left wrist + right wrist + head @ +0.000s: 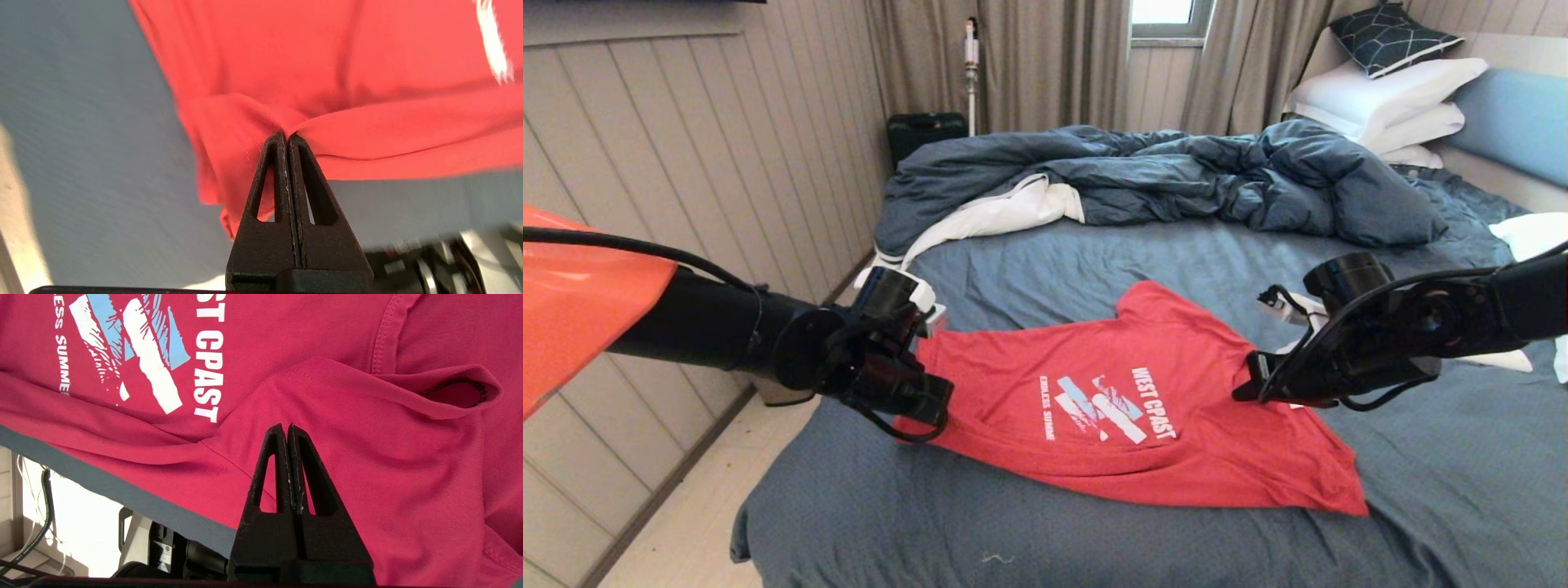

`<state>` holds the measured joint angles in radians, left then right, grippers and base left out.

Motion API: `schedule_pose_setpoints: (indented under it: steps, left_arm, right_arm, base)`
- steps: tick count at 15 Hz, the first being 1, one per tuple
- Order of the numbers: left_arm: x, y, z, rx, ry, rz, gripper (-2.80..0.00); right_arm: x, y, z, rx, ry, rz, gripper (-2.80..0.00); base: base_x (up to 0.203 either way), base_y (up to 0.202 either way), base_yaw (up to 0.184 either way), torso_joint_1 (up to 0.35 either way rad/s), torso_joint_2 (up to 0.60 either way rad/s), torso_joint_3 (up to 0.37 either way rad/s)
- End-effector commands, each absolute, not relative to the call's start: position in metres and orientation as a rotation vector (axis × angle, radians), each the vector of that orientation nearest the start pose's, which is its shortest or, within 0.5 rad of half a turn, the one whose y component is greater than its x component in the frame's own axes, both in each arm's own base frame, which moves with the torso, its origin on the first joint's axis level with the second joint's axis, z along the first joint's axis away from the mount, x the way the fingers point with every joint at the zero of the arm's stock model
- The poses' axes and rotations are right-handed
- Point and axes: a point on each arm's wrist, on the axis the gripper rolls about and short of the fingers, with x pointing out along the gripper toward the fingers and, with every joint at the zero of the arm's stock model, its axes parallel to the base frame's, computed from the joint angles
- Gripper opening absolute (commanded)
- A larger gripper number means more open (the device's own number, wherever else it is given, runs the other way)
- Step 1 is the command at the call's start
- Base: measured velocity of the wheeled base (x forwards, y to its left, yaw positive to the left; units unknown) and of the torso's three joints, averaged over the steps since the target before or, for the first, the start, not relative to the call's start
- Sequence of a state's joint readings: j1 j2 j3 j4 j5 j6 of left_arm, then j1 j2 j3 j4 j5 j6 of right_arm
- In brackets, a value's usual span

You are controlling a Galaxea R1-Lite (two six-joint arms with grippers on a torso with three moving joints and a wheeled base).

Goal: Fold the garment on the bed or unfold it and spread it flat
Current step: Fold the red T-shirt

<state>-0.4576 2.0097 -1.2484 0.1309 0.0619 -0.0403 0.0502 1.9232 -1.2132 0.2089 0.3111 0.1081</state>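
Observation:
The red T-shirt garment (1029,384) lies print-up across the near part of the bed (1094,261), with the "WEST CPAST" print (1152,404) facing up. My left gripper (929,406) is at the shirt's left edge, shut on a pinch of red cloth (245,122) that bunches at its tips (286,136). My right gripper (1245,390) is over the shirt's right side near the shoulder seam (384,335). Its jaws (287,428) are shut against smooth fabric with no cloth showing between them, and a raised fold (449,381) stands just beyond it.
A rumpled dark blue duvet (1176,180) with white lining fills the far half of the bed. White pillows (1388,98) lean on the headboard (1519,122). The bed's left edge drops to pale floor (703,506) beside a panelled wall. Something white (1531,237) lies at the right.

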Motion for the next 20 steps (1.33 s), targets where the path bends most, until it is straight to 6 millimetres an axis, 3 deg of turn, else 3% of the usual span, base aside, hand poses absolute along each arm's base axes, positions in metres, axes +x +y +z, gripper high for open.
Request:
schedule_pose_setpoints:
  steps: [1,7,11,20]
  left_arm:
    - [0.347,-0.155,0.129,0.190,0.852,-0.329,-2.80]
    - [0.375,-0.157,0.113,0.215,0.851,-0.322,-2.80]
    - [0.388,-0.163,0.095,0.227,0.871,-0.326,-2.80]
    - [0.411,-0.169,0.077,0.319,0.854,-0.379,-2.80]
  right_arm:
    - [0.346,0.025,0.144,0.220,0.936,0.289,-2.80]
    - [0.349,0.025,0.139,0.221,0.947,0.285,-2.80]
    - [0.350,0.025,0.138,0.218,0.936,0.285,-2.80]
    - [0.351,0.025,0.135,0.221,0.947,0.283,-2.80]
  base:
    - [0.000,0.000,0.000,0.000,0.00,0.000]
    - [0.000,0.000,0.000,0.000,0.00,0.000]
    - [0.000,0.000,0.000,0.000,0.00,0.000]
    - [0.000,0.000,0.000,0.000,0.00,0.000]
